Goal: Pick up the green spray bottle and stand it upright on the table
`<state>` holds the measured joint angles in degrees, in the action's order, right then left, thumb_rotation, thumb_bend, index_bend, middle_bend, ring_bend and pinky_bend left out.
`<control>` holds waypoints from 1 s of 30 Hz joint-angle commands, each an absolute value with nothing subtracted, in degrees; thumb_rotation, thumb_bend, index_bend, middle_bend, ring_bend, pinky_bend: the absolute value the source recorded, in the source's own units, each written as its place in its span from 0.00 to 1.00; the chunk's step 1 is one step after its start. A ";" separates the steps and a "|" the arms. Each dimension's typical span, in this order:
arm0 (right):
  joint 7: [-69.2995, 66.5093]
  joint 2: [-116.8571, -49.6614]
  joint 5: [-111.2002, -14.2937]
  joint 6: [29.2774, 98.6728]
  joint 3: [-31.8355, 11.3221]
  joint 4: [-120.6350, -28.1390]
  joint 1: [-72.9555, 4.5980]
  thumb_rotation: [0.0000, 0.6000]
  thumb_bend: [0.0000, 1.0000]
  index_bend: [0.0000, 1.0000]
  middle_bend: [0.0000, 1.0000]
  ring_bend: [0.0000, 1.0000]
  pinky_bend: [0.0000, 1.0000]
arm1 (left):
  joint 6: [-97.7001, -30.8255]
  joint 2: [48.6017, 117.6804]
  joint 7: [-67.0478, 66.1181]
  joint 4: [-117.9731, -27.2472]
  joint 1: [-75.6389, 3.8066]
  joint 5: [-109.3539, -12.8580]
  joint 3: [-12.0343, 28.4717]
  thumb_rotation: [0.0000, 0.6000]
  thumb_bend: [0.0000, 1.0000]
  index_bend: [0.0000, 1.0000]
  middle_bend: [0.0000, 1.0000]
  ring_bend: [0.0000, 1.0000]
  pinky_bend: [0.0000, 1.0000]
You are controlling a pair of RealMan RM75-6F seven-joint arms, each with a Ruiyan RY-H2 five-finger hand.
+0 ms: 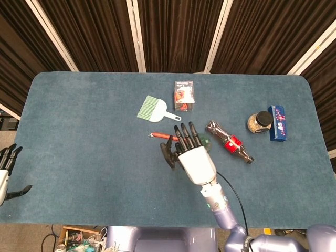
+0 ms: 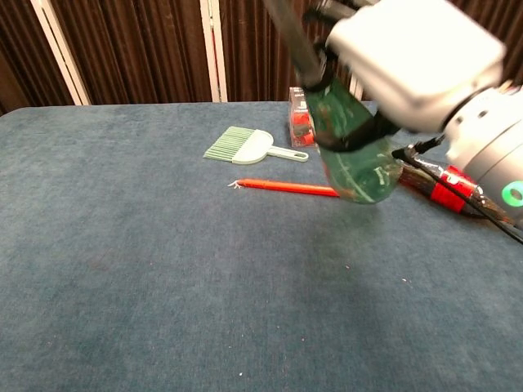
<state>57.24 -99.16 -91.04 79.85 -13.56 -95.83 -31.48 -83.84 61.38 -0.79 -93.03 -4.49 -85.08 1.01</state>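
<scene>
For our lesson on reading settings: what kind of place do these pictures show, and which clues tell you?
Probably a robot test lab: dark curtains screen off a blue felt-topped table strewn with unrelated items, and a robotic right hand lifts a green spray bottle.

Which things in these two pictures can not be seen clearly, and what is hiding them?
- green spray bottle: in the head view the right robot hand covers nearly all of it; in the chest view the top edge cuts off its nozzle.
- The grip: the chest view shows the palm's back and parts of the fingers only.
- left robot hand: cut by the head view's left edge; absent from chest view.
- clear box: contents too small.
- jar: hidden by the right wrist in the chest view.
</scene>
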 commanded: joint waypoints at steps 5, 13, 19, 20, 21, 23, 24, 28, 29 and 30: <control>29.03 -92.68 -86.66 87.10 -15.94 -110.70 -25.65 1.00 0.53 0.92 0.14 0.00 0.00 | -83.15 61.24 -0.51 -93.17 -4.91 -86.44 0.32 1.00 0.05 0.00 0.00 0.01 0.10; 16.99 -88.53 -76.76 84.39 -18.31 -116.79 -23.58 1.00 0.53 0.92 0.13 0.00 0.00 | -83.04 61.28 -0.27 -93.05 -5.03 -86.94 0.14 1.00 0.05 0.00 0.00 0.01 0.10; 11.59 -86.61 -72.00 82.92 -19.32 -117.47 -22.45 1.00 0.53 0.92 0.13 0.00 0.00 | -83.00 61.25 -0.13 -92.95 -5.09 -87.15 0.08 1.00 0.05 0.00 0.00 0.01 0.10; 10.73 -86.56 -71.92 82.81 -19.23 -117.22 -22.31 1.00 0.53 0.92 0.13 0.00 0.00 | -83.10 61.24 -0.12 -92.96 -5.05 -87.19 0.07 1.00 0.05 0.00 0.00 0.01 0.10; 10.05 -86.58 -72.01 82.81 -19.09 -116.83 -22.17 1.00 0.53 0.92 0.13 0.00 0.00 | -83.20 61.23 -0.11 -92.97 -5.00 -87.24 0.06 1.00 0.05 0.00 0.00 0.01 0.10; 9.23 -86.92 -73.04 82.98 -18.22 -115.28 -21.93 1.00 0.53 0.92 0.13 0.00 0.00 | -83.36 61.24 -0.05 -92.95 -4.94 -87.48 -0.03 1.00 0.05 0.00 0.00 0.01 0.10; 8.86 -87.23 -73.60 83.19 -17.56 -114.66 -21.69 1.00 0.53 0.92 0.13 0.00 0.00 | -83.40 61.24 0.00 -92.93 -4.94 -87.60 -0.07 1.00 0.05 0.00 0.00 0.01 0.10; 7.40 -88.80 -77.13 84.87 -15.72 -111.90 -21.00 1.00 0.53 0.92 0.12 0.00 0.00 | -83.35 61.18 0.22 -92.88 -4.98 -87.82 -0.17 1.00 0.05 0.00 0.00 0.01 0.10; 7.33 -89.29 -78.32 85.52 -15.36 -110.97 -20.90 1.00 0.53 0.92 0.12 0.00 0.00 | -83.34 61.14 0.29 -92.87 -4.98 -87.79 -0.15 1.00 0.05 0.00 0.00 0.01 0.10; 7.33 -89.83 -79.66 86.29 -14.93 -109.87 -20.77 1.00 0.53 0.92 0.12 0.00 0.00 | -83.35 61.12 0.33 -92.85 -4.98 -87.75 -0.13 1.00 0.05 0.00 0.00 0.01 0.10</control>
